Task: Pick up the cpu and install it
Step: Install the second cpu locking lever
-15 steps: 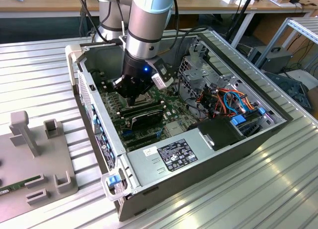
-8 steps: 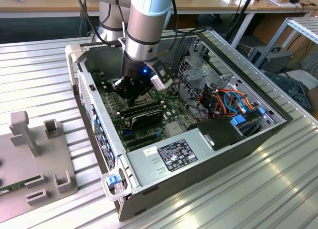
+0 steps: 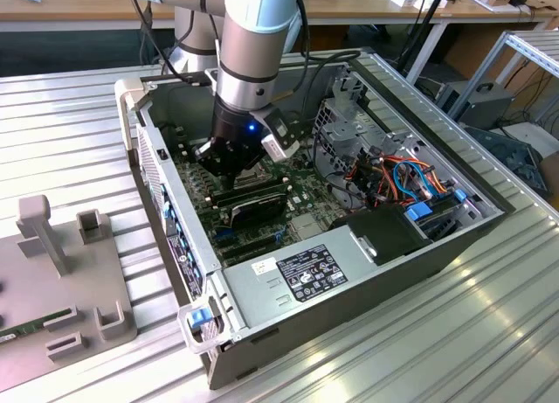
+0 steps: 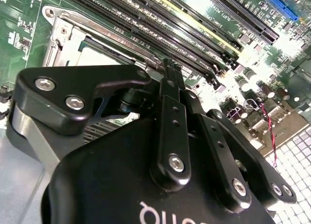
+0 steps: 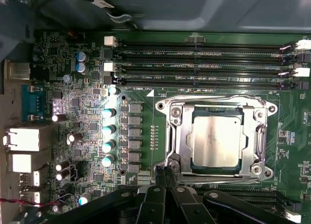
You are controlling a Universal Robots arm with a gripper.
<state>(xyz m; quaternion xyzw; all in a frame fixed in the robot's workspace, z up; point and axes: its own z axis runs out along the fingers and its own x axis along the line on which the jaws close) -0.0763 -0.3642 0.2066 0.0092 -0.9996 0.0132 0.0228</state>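
gripper (image 5: 165,171) fingertips together beside socketed cpu (image 5: 216,141)

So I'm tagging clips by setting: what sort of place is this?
Likely a robotics lab or workshop: an open computer case lies on a ribbed metal table, the gripper inside it over the cpu, cluttered workbenches behind.

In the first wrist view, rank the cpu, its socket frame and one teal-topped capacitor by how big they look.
1. Socket frame, largest: it surrounds the chip.
2. Cpu.
3. Capacitor, far smaller.
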